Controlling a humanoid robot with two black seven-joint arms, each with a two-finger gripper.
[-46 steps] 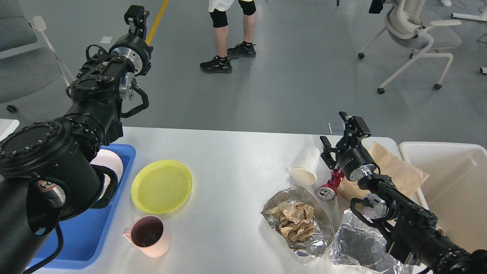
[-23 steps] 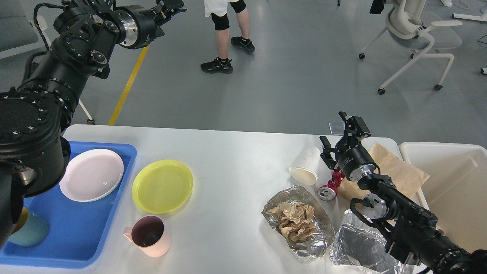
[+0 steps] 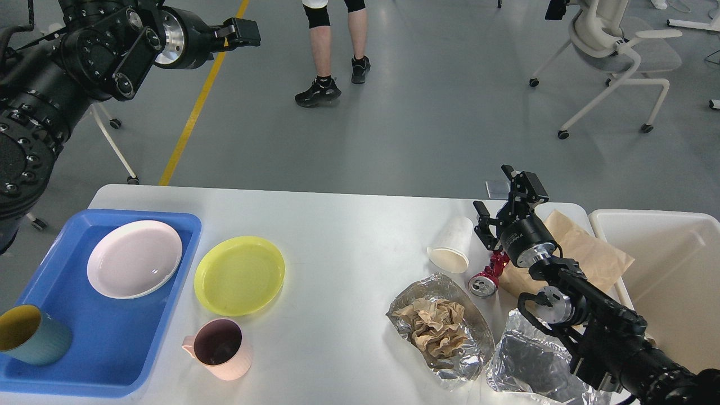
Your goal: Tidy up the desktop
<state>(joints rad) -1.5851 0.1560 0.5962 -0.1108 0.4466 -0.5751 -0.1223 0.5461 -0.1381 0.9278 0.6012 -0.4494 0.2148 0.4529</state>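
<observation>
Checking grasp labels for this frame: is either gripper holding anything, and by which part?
Nothing is held. The right gripper is open above the desktop; the left gripper, raised over the floor, carries nothing.

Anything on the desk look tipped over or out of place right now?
Yes. On the desktop, the white paper cup and red can lie on their sides. Crumpled brown paper sits on loose foil, and the yellow plate sits outside the blue tray.

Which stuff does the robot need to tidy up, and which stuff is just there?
For the job:
desktop
yellow plate
pink mug
paper cup
red can
foil with crumpled paper
blue tray
white bin

Just there:
office chair
person's legs
</observation>
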